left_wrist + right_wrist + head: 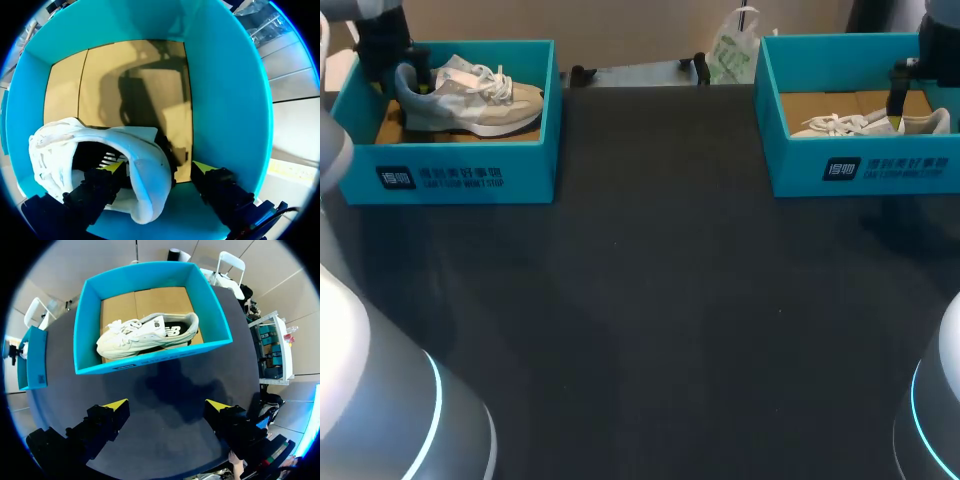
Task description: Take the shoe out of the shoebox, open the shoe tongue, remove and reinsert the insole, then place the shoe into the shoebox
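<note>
Dark tabletop [660,300]; left shoebox [450,175] and right shoebox [150,357], both teal, each front bearing a dark label [438,178] in white print; left gripper [159,167] gapes wide inside the left shoebox, one finger in the grey shoe [470,95] at its heel, the other outside it, clasping nothing; right gripper [166,405] hangs wide open and empty before the right shoebox, where a white shoe [145,335] lies.

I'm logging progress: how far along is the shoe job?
Nothing looks finished: the grey shoe lies in the left shoebox, the white shoe in the right shoebox. In hand: the left gripper, open, straddles the grey shoe's heel. The right gripper hangs open short of its box. Still to do: lifting out, tongue, insole, return.
</note>
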Available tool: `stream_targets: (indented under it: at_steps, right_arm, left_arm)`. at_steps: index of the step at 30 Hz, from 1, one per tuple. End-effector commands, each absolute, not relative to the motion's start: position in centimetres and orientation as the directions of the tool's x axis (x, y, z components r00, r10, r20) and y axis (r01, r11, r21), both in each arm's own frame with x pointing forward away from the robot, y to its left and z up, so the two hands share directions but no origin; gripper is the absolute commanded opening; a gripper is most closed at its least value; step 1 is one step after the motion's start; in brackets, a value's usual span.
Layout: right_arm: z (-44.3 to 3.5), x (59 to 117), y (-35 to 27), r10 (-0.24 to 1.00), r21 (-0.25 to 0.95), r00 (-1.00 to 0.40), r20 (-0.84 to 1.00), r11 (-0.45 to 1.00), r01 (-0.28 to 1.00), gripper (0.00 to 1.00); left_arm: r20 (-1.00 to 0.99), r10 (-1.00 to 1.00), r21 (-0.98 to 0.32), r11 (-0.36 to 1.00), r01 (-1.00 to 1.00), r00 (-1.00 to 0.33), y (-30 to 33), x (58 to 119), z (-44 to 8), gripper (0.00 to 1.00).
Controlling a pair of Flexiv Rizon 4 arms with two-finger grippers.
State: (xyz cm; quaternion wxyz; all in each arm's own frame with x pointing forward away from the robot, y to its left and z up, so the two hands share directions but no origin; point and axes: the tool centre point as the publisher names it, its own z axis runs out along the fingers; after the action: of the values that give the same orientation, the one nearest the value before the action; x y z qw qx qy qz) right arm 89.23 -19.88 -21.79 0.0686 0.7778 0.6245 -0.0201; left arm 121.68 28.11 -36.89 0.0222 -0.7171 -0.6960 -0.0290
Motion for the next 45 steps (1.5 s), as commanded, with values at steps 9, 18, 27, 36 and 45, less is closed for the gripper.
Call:
stream_targets:
  at_steps: [9, 18, 27, 36, 45]
  right_arm:
    - [-21.8, 89.1, -19.9, 0.969, 0.084, 0.22, -0.116, -0.211, 0.974, 1.0]
    - [-21.8, 89.1, -19.9, 0.969, 0.084, 0.22, -0.116, -0.211, 0.974, 1.0]
    - [-21.8, 89.1, -19.9, 0.969, 0.084, 0.22, -0.116, -0.211, 0.974, 1.0]
    - [-21.8, 89.1, -19.9, 0.969, 0.084, 0.22, -0.116, -0.211, 0.974, 1.0]
    - [-21.8, 89.1, -19.9, 0.969, 0.084, 0.22, -0.116, -0.211, 0.974, 1.0]
  left_arm:
    - [0.063, 0.998, -0.048, -0.029, 0.998, 0.032, 28.5, 123.0, -38.3, 0.78]
    - [0.07, 0.997, -0.069, -0.03, 0.997, 0.034, 28.5, 123.1, -39.2, 0.78]
    - [0.067, 0.997, -0.08, -0.022, 0.997, 0.027, 28.7, 123.0, -39.3, 0.0]
    - [0.075, 0.997, -0.075, -0.026, 0.997, 0.031, 29.3, 122.8, -38.6, 0.0]
    - [0.064, 0.998, -0.062, -0.019, 0.998, 0.023, 29.7, 123.2, -36.7, 0.0]
